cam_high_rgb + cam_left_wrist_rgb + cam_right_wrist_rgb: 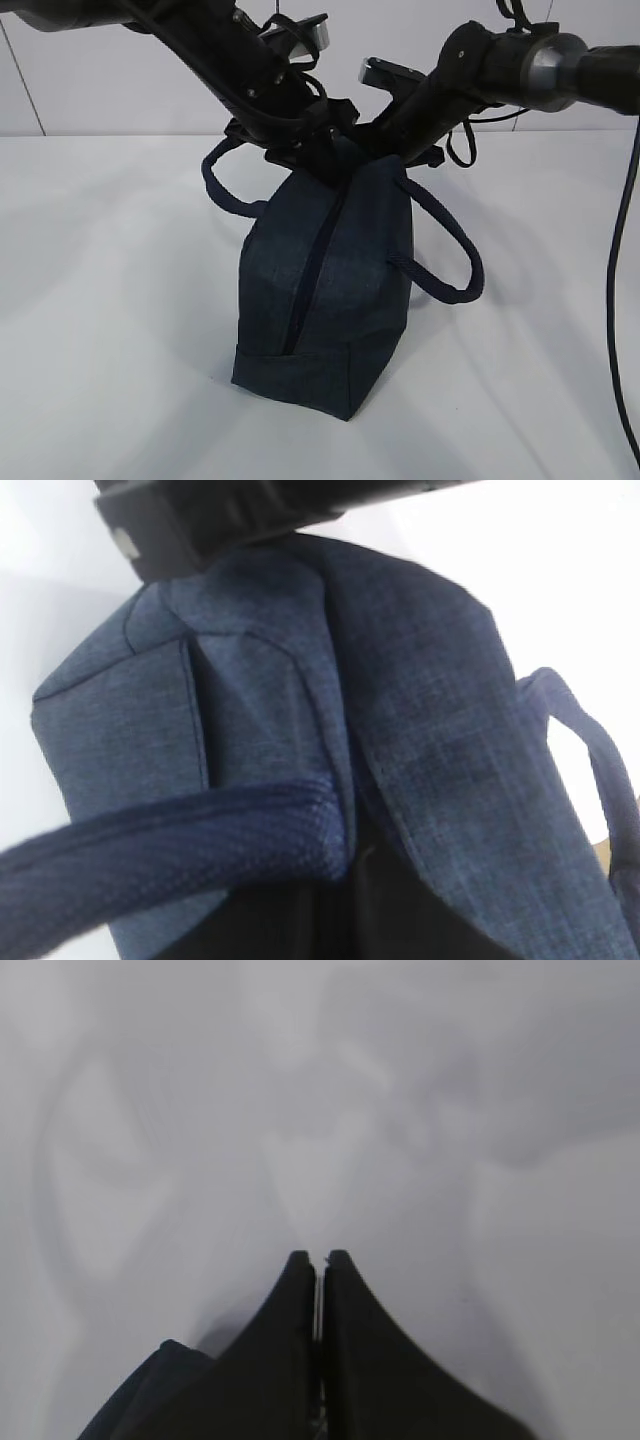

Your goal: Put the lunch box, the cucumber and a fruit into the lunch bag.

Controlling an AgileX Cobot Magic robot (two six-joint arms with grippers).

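The dark navy lunch bag (pixel 320 290) stands on end on the white table, its zipper (pixel 312 275) running down the front face and looking closed. My left gripper (pixel 300 145) pinches the bag's top from the left. In the left wrist view the bag's fabric (pixel 430 710) and a handle (pixel 180 850) fill the frame, and the fabric folds into the dark jaws at the bottom. My right gripper (pixel 395 150) sits at the bag's top right. Its jaws (pixel 317 1257) are shut with a thin pale sliver between them, the white table showing through. The lunch box, cucumber and fruit are out of view.
The bag's two loop handles hang out to the left (pixel 225 190) and the right (pixel 450 250). A black cable (pixel 615 290) hangs at the right edge. The right arm's black body (pixel 200 520) shows above the bag in the left wrist view. White table (pixel 110 330) surrounds the bag.
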